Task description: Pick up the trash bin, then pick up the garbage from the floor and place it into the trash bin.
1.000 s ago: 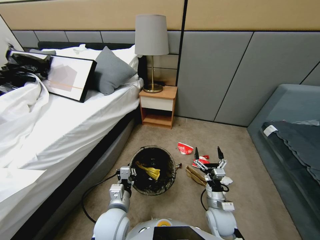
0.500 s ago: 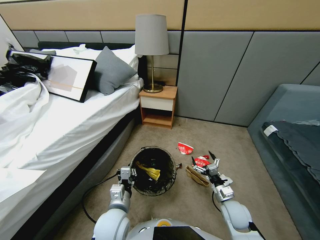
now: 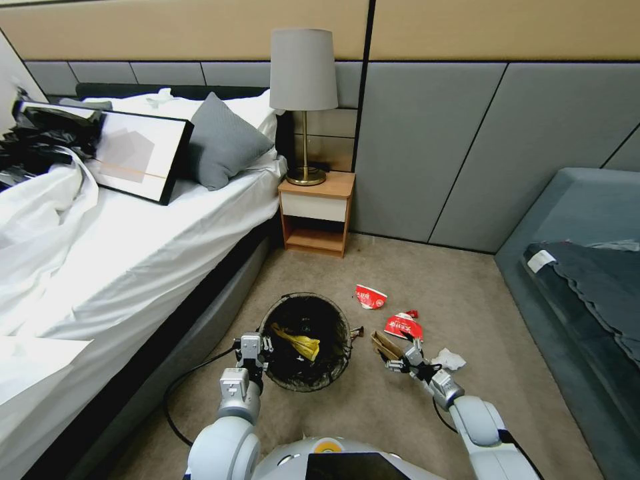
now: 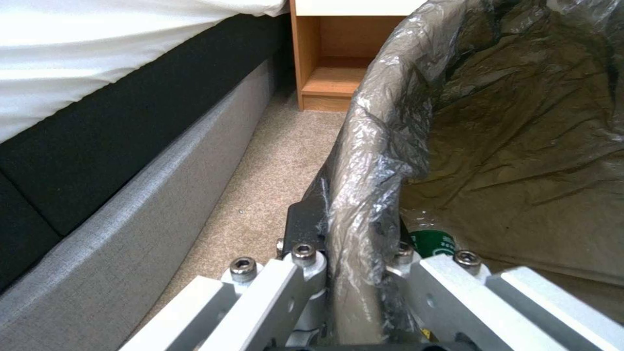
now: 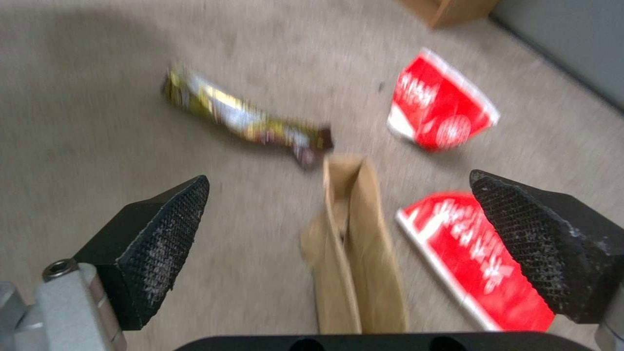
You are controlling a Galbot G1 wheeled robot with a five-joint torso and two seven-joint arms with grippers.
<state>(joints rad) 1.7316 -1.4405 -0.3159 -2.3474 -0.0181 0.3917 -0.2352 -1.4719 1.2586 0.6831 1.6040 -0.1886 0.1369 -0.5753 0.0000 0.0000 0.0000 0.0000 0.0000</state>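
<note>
The left gripper point(image 3: 257, 347) is clamped on the left rim of the trash bin point(image 3: 333, 373), one finger outside and one inside the dark liner bag point(image 4: 390, 126) folded over the edge. The bin sits on the carpet point(image 3: 467, 280) beside the bed point(image 3: 133, 253), and a yellow wrapper point(image 3: 300, 342) lies inside it.

The right gripper point(image 3: 399, 360) is low over the litter to the right of the bin, its fingers spread wide and holding nothing. From its wrist, the tan paper bag point(image 5: 354, 243) lies between the two black fingertips point(image 5: 163, 234). A red-and-white wrapper point(image 5: 481, 258) lies just beside the bag, a second one point(image 5: 438, 102) farther on, and a dark, yellowish wrapper point(image 5: 247, 117) near the bag's far end. A white tissue scrap point(image 3: 450, 360) rests on the carpet close to the right arm.
</note>
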